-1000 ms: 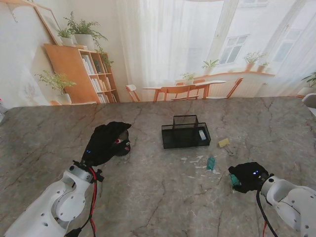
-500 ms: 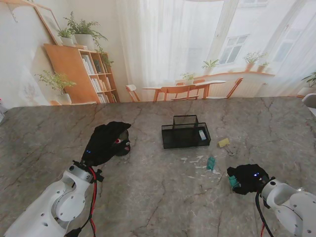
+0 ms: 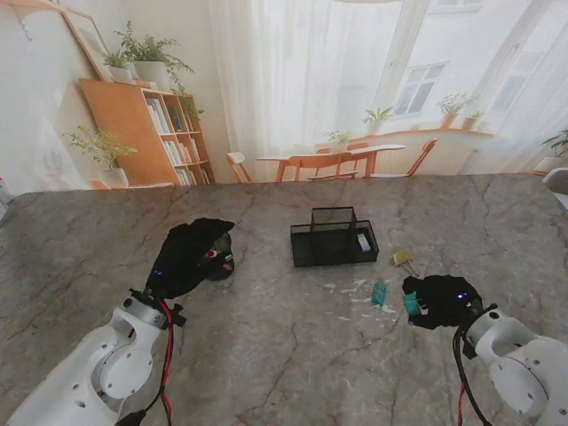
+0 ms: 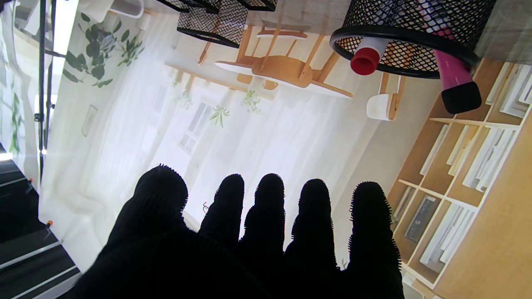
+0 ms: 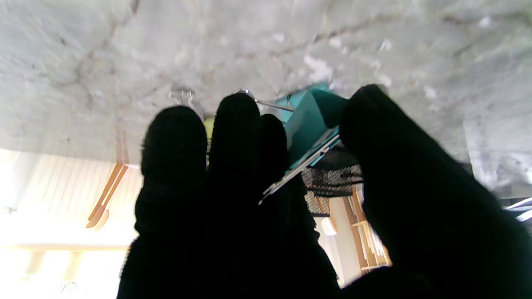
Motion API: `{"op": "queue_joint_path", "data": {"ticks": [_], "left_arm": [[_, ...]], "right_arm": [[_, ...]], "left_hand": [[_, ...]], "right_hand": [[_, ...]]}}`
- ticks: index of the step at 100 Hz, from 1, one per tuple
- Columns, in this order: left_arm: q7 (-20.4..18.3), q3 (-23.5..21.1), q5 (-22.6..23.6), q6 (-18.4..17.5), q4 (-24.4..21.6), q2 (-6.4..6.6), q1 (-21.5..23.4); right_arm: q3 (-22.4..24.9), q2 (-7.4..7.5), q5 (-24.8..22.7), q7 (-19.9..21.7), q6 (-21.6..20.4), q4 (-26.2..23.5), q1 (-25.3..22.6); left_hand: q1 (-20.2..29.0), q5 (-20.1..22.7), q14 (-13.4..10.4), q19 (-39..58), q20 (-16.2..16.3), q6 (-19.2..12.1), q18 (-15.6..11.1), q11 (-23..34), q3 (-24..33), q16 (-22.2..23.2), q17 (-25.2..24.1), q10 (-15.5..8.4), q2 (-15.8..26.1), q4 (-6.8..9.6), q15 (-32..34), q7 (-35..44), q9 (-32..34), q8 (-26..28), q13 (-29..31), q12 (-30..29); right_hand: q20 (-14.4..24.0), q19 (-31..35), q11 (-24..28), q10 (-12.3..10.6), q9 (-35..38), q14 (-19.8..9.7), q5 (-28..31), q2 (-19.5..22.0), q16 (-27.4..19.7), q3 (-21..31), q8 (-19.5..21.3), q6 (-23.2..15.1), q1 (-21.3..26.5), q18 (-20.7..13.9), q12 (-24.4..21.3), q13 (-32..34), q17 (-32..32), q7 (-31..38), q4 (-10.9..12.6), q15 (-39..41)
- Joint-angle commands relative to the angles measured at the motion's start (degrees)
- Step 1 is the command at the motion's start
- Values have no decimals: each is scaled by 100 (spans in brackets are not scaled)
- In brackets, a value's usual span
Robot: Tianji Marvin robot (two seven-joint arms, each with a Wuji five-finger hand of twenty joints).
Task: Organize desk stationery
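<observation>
Since the earlier frame our right hand (image 3: 439,302) has travelled left and farther from us across the marble desk (image 3: 266,355), carrying a teal binder clip (image 5: 309,120). Its fingers (image 5: 237,124) and thumb are closed around that clip, which shows at the hand's left side in the stand view. A second teal clip (image 3: 379,293) lies on the desk just left of the hand, among small white scraps. A yellow clip (image 3: 402,256) lies farther away. Toward the desk's middle sits a black mesh tray (image 3: 335,240). Our left hand (image 3: 191,256) hovers beside a mesh pen cup (image 4: 409,29), fingers spread, holding nothing.
</observation>
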Motion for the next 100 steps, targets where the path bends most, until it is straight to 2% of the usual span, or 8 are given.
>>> {"op": "queue_joint_path", "data": {"ticks": [1,22,44,68,100], "left_arm": [[45,-11,12,0,-34,-18,46],[95,-74,19,-11,-56,-24,93],[113,-115,7,-12,-69,-30,122],[76,-123,2,3,-65,-25,112],[-29,-87,-5,34,-32,-12,56]], "right_arm": [[25,-5,52,133,-14,-127,224],[-183,-26,351,277,112,-93,800],[-739,-23,661,495,428,352,1682],[-1698,-64,1110,508,918,1245,2889],[-3193,-282,1977,116,1563,2638,4487]], "left_hand": [[133,109,-131,-59,-58,-34,-50,-15,-74,19,-58,-86,348,-899,52,72,57,62,154,28],[132,113,-136,-58,-58,-29,-46,-13,-75,20,-64,-79,348,-898,56,74,61,63,160,29],[133,117,-144,-57,-59,-29,-55,-13,-77,20,-61,-80,343,-899,57,75,61,64,165,30],[145,114,-145,-56,-61,-28,-56,-13,-70,20,-59,-86,354,-897,55,74,61,64,162,30],[135,116,-140,-59,-63,-27,-59,-14,-77,20,-55,-85,350,-899,55,75,60,64,168,30]], "right_hand": [[45,266,190,89,172,-31,564,233,85,407,106,-745,623,-136,103,84,173,1194,205,58],[45,302,158,105,197,-30,596,247,83,367,77,-788,658,-150,114,105,181,1227,199,56],[35,302,128,89,197,-40,608,278,87,312,74,-867,687,-179,123,101,175,1267,202,53],[21,278,112,80,178,-59,596,334,91,223,77,-922,722,-214,138,85,167,1315,216,44],[12,254,110,80,152,-65,573,379,98,144,74,-970,762,-234,142,69,157,1356,240,39]]}}
